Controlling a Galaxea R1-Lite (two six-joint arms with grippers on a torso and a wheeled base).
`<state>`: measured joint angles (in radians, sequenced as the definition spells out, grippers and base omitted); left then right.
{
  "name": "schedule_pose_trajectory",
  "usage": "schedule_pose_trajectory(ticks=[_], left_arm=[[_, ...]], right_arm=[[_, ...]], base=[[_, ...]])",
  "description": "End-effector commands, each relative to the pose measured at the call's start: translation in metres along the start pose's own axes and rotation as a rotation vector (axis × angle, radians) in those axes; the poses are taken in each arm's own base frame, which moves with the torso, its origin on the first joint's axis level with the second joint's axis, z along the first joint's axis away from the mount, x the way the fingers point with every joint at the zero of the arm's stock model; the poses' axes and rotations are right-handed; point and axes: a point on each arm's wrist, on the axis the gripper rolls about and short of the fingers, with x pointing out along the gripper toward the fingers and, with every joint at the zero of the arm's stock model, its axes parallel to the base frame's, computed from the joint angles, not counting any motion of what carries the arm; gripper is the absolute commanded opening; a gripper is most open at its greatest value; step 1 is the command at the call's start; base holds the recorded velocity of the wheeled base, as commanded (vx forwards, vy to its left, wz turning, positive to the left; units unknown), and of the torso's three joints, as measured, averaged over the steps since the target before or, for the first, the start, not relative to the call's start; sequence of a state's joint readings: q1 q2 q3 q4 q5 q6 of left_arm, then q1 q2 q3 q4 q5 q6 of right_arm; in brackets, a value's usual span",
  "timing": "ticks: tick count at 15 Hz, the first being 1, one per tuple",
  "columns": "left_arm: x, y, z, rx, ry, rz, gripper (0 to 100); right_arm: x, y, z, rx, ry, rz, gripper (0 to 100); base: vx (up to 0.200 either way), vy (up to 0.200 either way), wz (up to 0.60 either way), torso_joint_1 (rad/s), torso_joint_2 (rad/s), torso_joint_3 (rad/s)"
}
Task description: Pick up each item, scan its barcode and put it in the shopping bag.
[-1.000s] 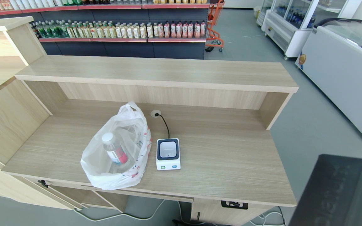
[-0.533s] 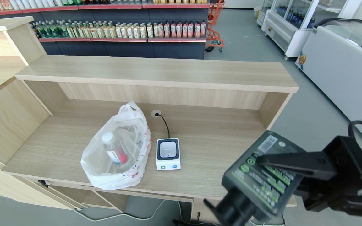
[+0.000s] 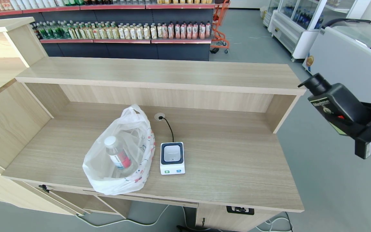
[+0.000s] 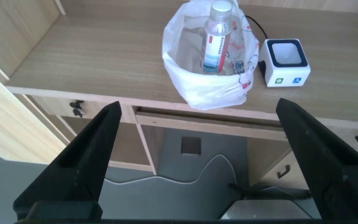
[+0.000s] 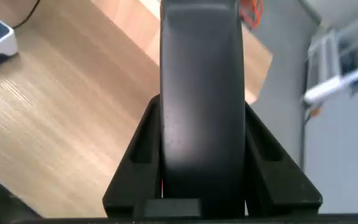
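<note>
A black pump bottle (image 3: 333,101) hangs in the air off the right end of the counter, tilted with its pump cap toward the back. My right gripper (image 3: 361,129) is shut on its body; in the right wrist view the black bottle (image 5: 201,93) sits between the two fingers (image 5: 138,155). A white shopping bag (image 3: 121,154) stands open on the counter, with a clear water bottle (image 3: 118,153) with a white cap inside. The white scanner (image 3: 172,158) sits just right of the bag. My left gripper (image 4: 199,109) is open, high in front of the counter edge, facing the bag (image 4: 210,68).
The wooden counter (image 3: 230,161) has bare surface right of the scanner, a raised back ledge (image 3: 159,72) and side walls. The scanner's black cable (image 3: 168,127) runs to a hole at the back. Freezers (image 3: 349,64) stand on the floor to the right.
The right arm swung the black bottle from the lower right corner of the view to the right side beyond the counter's end. Bag, scanner and left arm stayed put.
</note>
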<state>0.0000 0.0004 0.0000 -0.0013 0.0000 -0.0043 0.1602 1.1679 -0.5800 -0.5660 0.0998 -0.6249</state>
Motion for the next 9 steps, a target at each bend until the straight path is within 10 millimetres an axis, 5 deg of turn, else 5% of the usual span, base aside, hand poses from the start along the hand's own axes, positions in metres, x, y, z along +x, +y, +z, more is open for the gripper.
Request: schedule_pose_trajectory(ticks=[1, 6, 9], left_arm=[[0.000, 0.000, 0.000, 0.000, 0.001, 0.000, 100], [0.000, 0.000, 0.000, 0.000, 0.001, 0.000, 100], [0.000, 0.000, 0.000, 0.000, 0.001, 0.000, 100]], right_arm=[[-0.003, -0.007, 0.001, 0.352, 0.159, -0.031, 0], [-0.002, 0.000, -0.011, 1.032, 0.315, 0.129, 0], [0.012, 0.014, -0.022, 1.169, 0.394, 0.331, 0]], base=[[0.000, 0.000, 0.00, 0.000, 0.00, 0.000], [0.000, 0.000, 0.00, 0.000, 0.00, 0.000], [0.000, 0.000, 0.00, 0.000, 0.00, 0.000]])
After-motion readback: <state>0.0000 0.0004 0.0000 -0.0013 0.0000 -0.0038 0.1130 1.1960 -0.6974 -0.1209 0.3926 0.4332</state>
